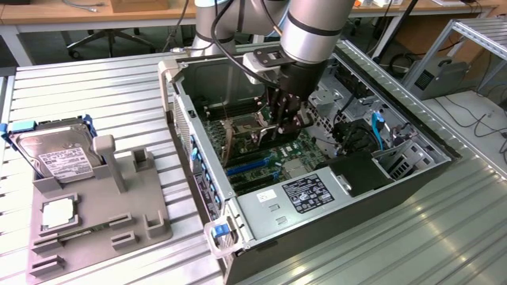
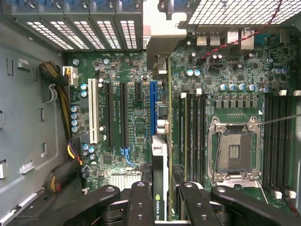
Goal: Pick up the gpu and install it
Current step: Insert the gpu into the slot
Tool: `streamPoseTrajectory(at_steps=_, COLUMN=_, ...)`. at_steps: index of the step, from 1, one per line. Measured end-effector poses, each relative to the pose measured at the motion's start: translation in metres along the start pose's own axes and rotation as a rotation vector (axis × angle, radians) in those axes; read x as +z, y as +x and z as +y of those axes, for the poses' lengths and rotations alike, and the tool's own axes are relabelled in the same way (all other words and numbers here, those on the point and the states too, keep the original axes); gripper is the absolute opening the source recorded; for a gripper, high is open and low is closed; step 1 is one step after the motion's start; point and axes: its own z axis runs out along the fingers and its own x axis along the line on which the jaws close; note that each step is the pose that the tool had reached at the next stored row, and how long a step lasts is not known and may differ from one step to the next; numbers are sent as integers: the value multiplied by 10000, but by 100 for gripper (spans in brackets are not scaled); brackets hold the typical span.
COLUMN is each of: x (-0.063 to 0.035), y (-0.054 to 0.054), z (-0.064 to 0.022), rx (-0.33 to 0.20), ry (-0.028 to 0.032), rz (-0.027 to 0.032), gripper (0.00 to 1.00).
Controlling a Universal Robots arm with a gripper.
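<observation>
My gripper (image 1: 288, 122) reaches down into the open computer case (image 1: 443, 148) and is shut on the gpu (image 1: 257, 141), a thin black card held on edge over the green motherboard (image 1: 297, 157). In the wrist view the gpu (image 2: 160, 150) runs edge-on away from the gripper (image 2: 162, 200), with a black finger (image 2: 140, 202) on each side of it. Its silver bracket (image 2: 162, 40) sits at the far end by the case's rear slot openings. The card stands just beside the blue expansion slot (image 2: 153, 108). Whether it touches a slot I cannot tell.
The CPU socket (image 2: 233, 150) and memory slots (image 2: 277, 136) lie close beside the card. Cable bundles (image 2: 61, 80) sit along the case wall. In the exterior view's left, a grey fixture (image 1: 95, 225) holds a silver hard drive (image 1: 56, 154). A power supply (image 1: 309, 193) fills the case's near end.
</observation>
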Motion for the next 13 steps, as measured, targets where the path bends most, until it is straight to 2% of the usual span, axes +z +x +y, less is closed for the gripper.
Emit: streamPoseTrajectory(at_steps=13, x=72, y=2, z=37, rx=-1, ry=0, rz=1, gripper=27)
